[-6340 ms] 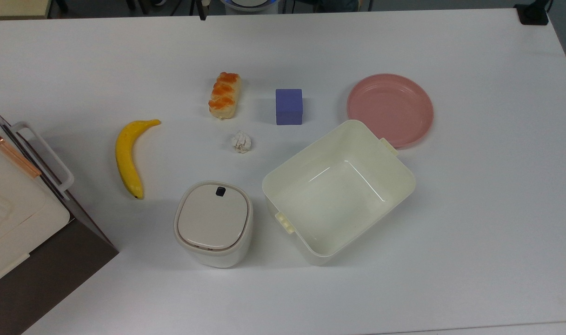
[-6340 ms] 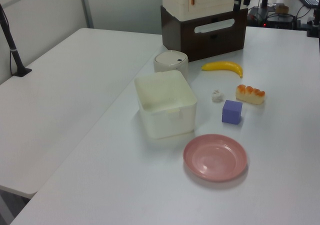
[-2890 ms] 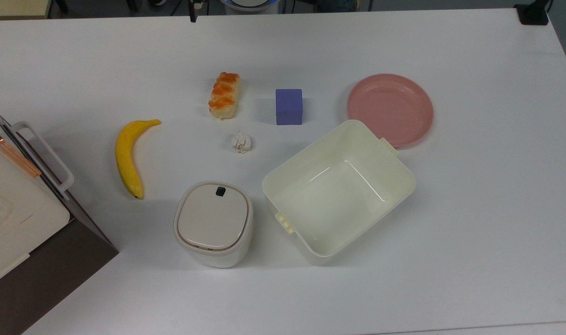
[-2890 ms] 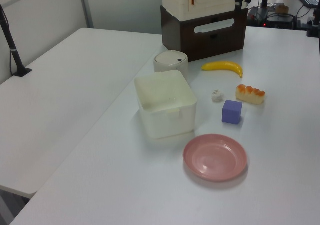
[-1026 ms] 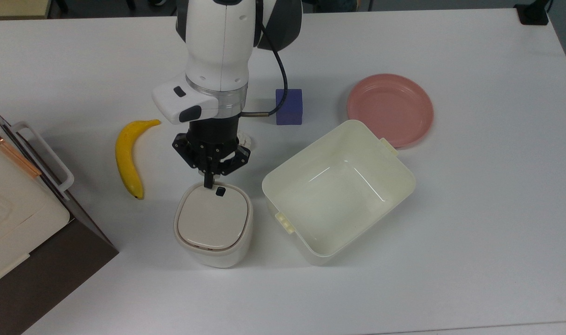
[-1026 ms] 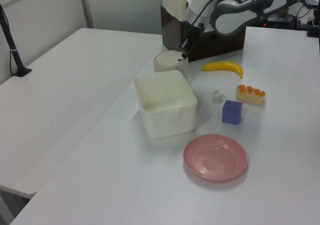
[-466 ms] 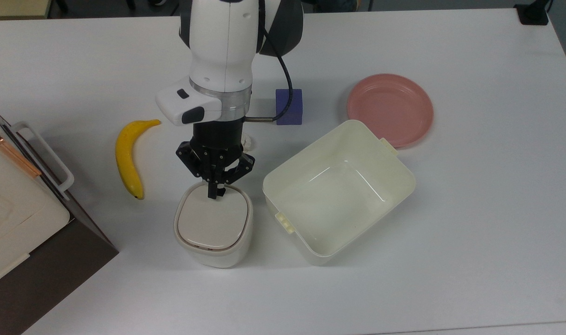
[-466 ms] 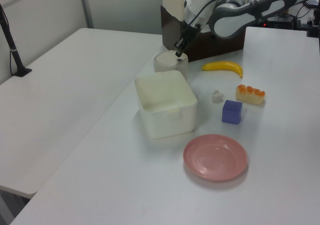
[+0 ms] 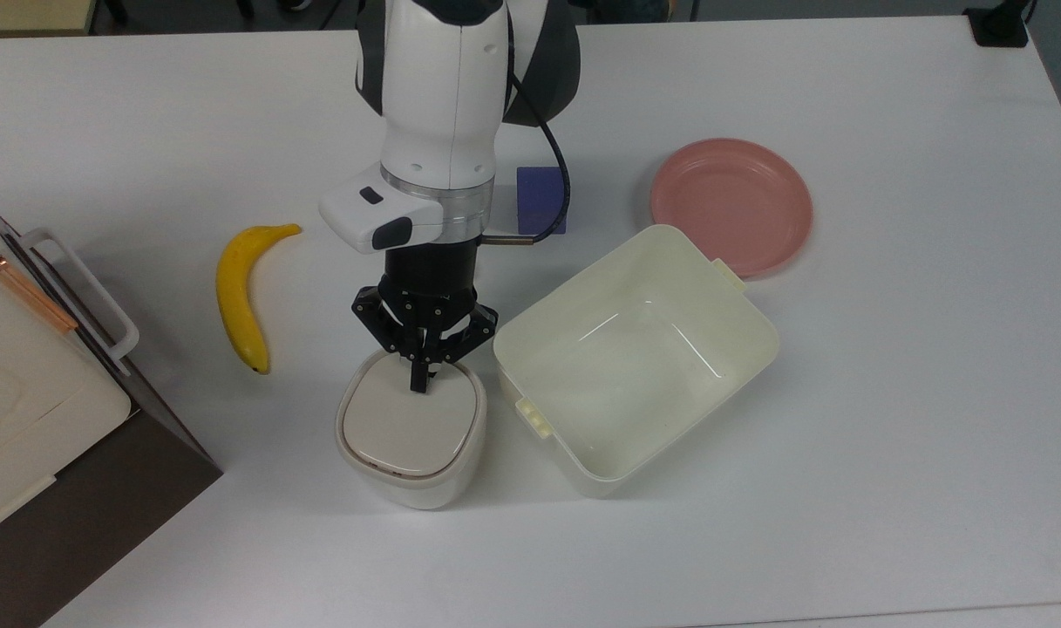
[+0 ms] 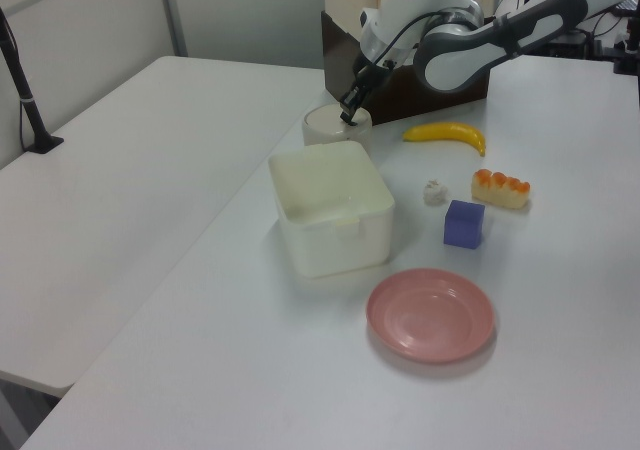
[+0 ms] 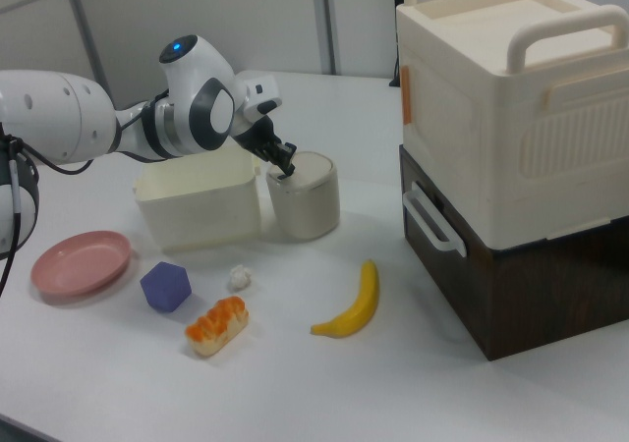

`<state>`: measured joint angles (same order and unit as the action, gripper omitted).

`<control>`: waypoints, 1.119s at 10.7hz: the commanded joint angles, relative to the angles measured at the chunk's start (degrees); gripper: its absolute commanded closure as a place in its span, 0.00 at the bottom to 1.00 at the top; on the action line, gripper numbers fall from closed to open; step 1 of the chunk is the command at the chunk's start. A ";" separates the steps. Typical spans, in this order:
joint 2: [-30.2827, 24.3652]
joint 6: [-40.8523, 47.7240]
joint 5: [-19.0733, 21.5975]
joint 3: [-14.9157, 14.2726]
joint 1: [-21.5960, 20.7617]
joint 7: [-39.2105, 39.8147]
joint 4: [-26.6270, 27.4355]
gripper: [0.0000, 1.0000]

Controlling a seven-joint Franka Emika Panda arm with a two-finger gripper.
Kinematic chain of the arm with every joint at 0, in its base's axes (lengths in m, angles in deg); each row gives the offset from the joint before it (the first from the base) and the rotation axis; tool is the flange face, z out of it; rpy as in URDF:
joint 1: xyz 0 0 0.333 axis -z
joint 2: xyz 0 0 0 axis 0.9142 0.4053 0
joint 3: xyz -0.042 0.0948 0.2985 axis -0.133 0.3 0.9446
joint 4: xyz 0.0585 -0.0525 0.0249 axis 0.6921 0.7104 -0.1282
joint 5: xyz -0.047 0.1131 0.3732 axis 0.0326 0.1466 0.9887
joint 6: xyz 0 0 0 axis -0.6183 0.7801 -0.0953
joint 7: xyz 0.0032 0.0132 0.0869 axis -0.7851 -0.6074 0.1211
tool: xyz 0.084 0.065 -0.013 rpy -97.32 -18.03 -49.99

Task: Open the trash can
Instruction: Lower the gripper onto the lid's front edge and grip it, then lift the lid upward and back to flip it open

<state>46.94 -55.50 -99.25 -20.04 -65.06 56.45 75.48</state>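
The trash can (image 9: 411,436) is a small cream-white bin with a beige flip lid (image 9: 399,423), standing near the table's front beside the tub. Its lid lies flat and closed. My gripper (image 9: 419,384) slants down with its fingers shut, the tips pressed on the lid's far edge where they cover the dark button. From the left view the gripper (image 10: 347,118) touches the top of the trash can (image 10: 330,128). The right view shows the gripper (image 11: 285,170) resting on the near rim of the trash can (image 11: 305,201).
A large cream tub (image 9: 643,366) stands just to the top view's right of the can. A banana (image 9: 238,296), a purple block (image 9: 539,209) and a pink plate (image 9: 731,205) lie around. A paper ball (image 11: 240,277) and bread (image 11: 216,326) lie nearby. A big cream box (image 11: 511,108) sits on a dark stand.
My arm came in from the far side and lowered onto the lid, covering the button. In the last half second the can slid and tipped slightly toward the top view's right.
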 commanded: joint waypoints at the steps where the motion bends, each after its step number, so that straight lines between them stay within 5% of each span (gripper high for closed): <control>1: 0.70 -0.78 -0.63 -0.40 -0.59 -3.10 0.00 1.00; 6: -4.29 1.58 5.86 -0.49 2.92 -6.45 -2.64 1.00; 8: -9.64 9.20 6.84 -0.40 3.54 -6.36 -2.29 1.00; 12: -21.78 29.32 19.22 -0.58 7.31 6.36 -1.85 1.00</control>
<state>32.75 -35.83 -85.35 -20.36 -59.62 55.77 70.97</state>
